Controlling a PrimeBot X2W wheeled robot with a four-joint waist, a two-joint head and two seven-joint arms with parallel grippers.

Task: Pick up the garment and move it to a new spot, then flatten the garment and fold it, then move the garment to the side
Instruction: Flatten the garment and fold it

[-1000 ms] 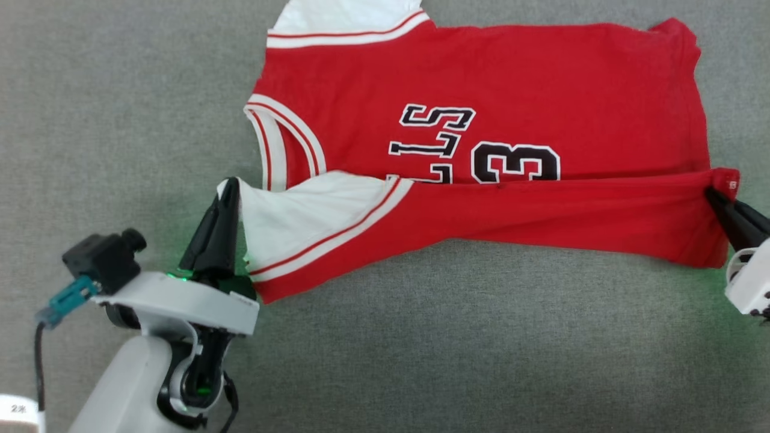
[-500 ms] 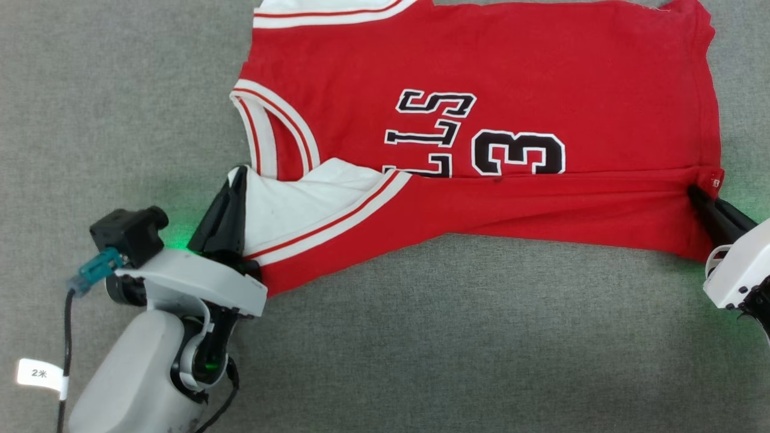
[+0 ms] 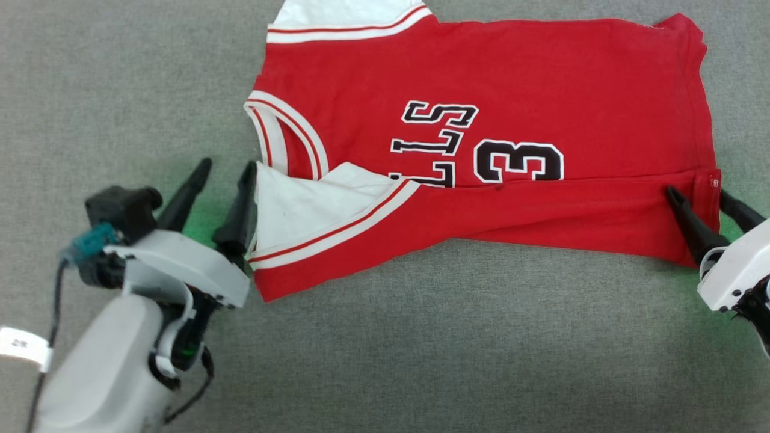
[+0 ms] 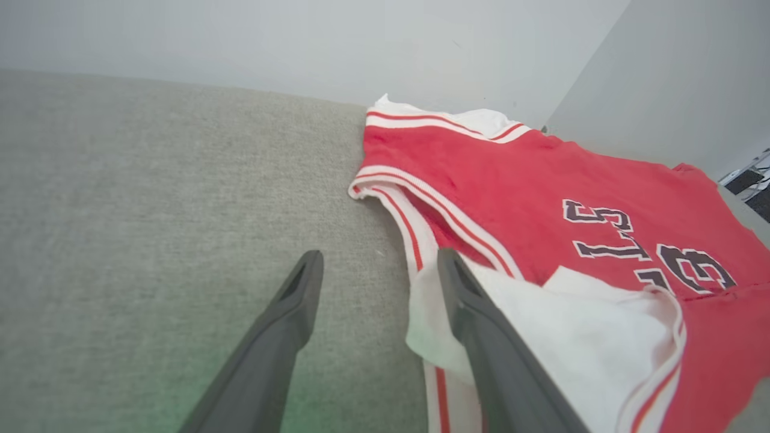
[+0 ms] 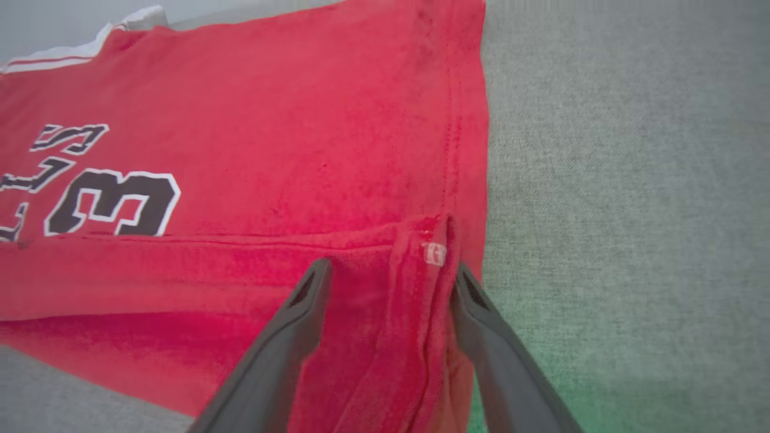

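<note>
**Both pincers spread wide at the shirt's two ends**

The left pincer (image 3: 222, 171) (image 4: 379, 261) stands spread and holds nothing. One finger (image 4: 481, 337) rests against the edge of the white sleeve, and the other is over bare gray mat (image 3: 421, 337). The right pincer (image 3: 698, 195) (image 5: 391, 270) is spread too. It straddles the hem corner, with one finger on the red cloth and the other just beside the hem edge; it is not pinching the cloth. The shirt (image 3: 511, 78) (image 4: 511, 192) (image 5: 301, 120) lies flat on the mat between them, collar toward the left pincer. Its near edge is folded up over part of the black lettering.
</note>
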